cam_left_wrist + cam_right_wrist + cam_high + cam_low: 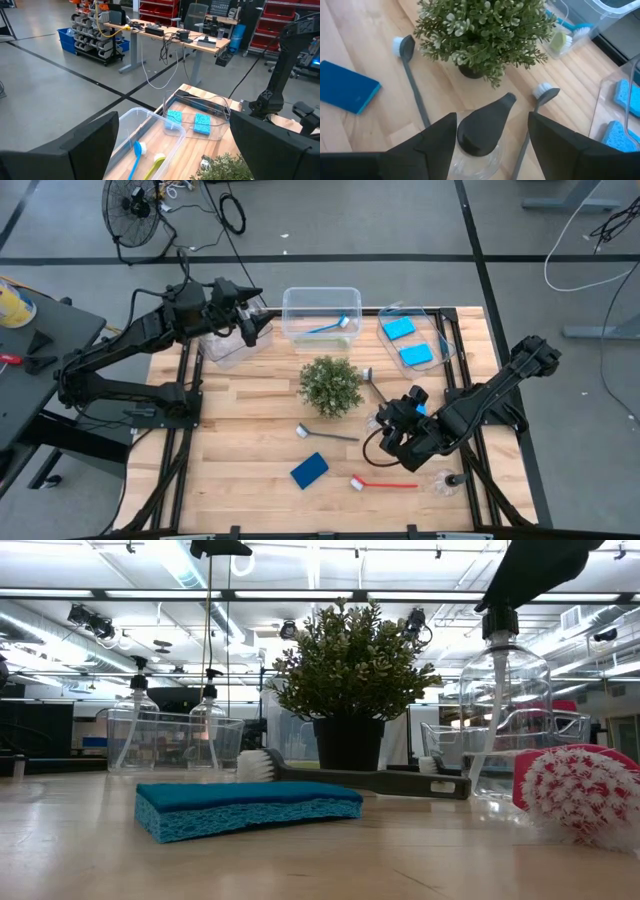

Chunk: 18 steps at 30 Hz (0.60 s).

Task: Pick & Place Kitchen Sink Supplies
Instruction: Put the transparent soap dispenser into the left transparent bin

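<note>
Your right tool [398, 435] sits over the near right part of the desk [250, 440], and between its two fingers stands a clear bottle [476, 150] with a black pump cap. The fingers flank the bottle's neck closely, but you cannot tell from the wrist view whether they actually press on it. Just ahead of this tool is the green plant [330, 385], with a dark grey brush [412, 75] on one side and a second grey brush [532, 117] on the other. A loose blue sponge [309, 470] lies near the desk's front edge, well off to the tool's side, and a red brush [385, 483] lies close beside the tool. Another clear bottle [445, 480] stands on the desk nearby.

Your left tool [248, 320] hangs wide open and empty above the far left bin [225, 350]. Past its fingers you see the middle bin [150, 137] holding a blue brush [136, 157] and a yellow brush [155, 165], and beyond that a bin [220, 112] with two light blue sponges [189, 120].
</note>
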{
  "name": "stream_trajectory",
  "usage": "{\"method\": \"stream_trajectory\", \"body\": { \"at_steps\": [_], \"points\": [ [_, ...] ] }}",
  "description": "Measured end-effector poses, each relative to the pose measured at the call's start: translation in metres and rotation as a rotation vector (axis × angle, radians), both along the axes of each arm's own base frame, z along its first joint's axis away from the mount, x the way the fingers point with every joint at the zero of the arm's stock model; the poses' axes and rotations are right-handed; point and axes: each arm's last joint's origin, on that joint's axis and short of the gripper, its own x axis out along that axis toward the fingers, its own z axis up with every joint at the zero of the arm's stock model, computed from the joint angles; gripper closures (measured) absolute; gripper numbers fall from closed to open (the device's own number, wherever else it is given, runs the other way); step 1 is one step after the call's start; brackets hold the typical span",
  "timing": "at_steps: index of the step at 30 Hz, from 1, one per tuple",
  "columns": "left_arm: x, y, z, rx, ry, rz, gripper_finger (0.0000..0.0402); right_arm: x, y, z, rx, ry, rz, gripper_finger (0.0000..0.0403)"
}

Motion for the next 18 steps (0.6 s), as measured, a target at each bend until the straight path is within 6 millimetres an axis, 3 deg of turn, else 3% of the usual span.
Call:
{"method": "stream_trajectory", "body": {
  "at_steps": [7, 18],
  "points": [
    [0.0, 0.0, 0.0, 0.0, 0.0, 0.0, 0.0016, 0.0022, -0.0028, 0.0, 0.009, 0.0, -0.013, 0.0184],
    [0.0, 0.0, 0.0, 0.0, 0.0, 0.0, 0.0016, 0.0036, -0.0011, 0.0, 0.025, 0.015, 0.024, 0.0308]
  ]
}}
